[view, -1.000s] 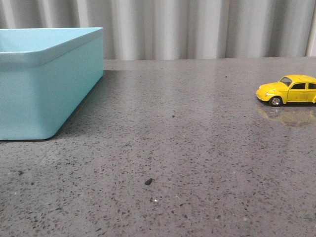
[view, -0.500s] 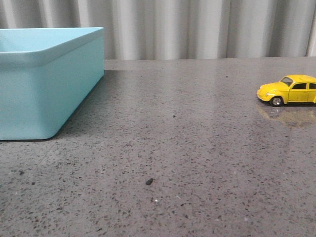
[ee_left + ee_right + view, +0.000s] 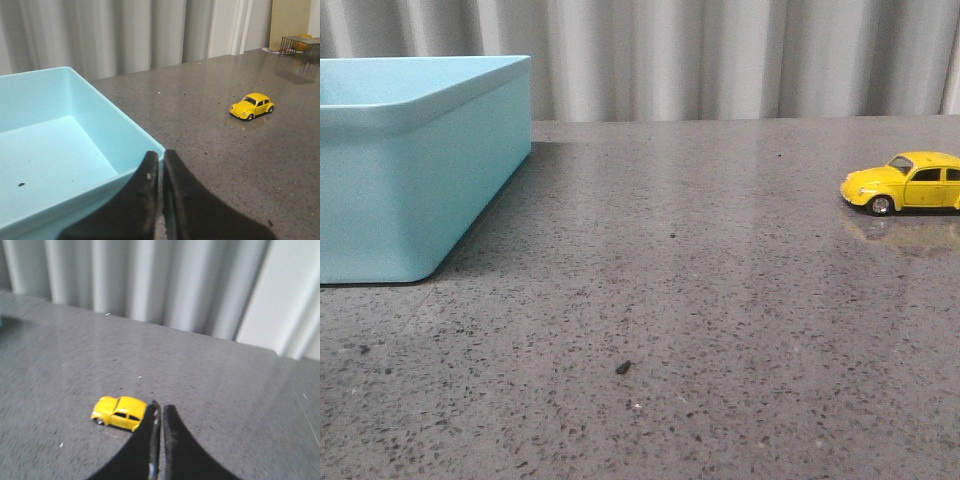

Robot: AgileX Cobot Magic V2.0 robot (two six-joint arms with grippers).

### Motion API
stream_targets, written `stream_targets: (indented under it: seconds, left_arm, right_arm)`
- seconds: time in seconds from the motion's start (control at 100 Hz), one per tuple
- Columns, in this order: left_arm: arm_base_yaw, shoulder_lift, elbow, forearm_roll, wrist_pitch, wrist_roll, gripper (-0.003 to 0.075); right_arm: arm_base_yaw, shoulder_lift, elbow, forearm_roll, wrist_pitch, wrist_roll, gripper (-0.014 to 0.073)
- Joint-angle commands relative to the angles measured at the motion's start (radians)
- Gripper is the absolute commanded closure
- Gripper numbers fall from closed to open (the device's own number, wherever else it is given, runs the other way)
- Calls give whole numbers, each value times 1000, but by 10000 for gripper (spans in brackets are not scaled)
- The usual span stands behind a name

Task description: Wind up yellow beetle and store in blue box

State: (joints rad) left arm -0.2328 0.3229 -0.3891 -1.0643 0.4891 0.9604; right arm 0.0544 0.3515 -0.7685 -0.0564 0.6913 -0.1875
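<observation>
A: What lies nearest on the speckled grey surface (image 3: 680, 300)?

B: Only a small dark crumb (image 3: 622, 368), near the front. Farther back, the blue box (image 3: 410, 170) stands at the left, and the yellow beetle (image 3: 905, 182) sits on its wheels at the far right, well apart from the box, nose toward it.

A: And the pincers?

B: The left pincer (image 3: 161, 172) is clenched on nothing, hovering by the box's near corner. The right pincer (image 3: 161, 422) is likewise pressed closed and empty, above the surface just beside the car, not touching it.

A: So how far along?

B: Barely begun, I judge. The car is not yet grasped or wound, and the box holds only a dark speck (image 3: 21, 184). Everything remains.
</observation>
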Motion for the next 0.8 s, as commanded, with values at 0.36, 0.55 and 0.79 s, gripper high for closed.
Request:
stream_targets:
  seconds: [0.36,0.55,0.79]
  left_arm:
    - [-8,18,-27,-32,-34,3,741]
    - [-8,18,-27,-32,-34,3,741]
    - [-8,18,-27,-32,-34,3,741]
  right_arm:
    - [-7,27,22,166,-58,-196,635]
    - [-7,160,-32,154,79,9,635]
    - [-7,398,-218,154,324,109,635]
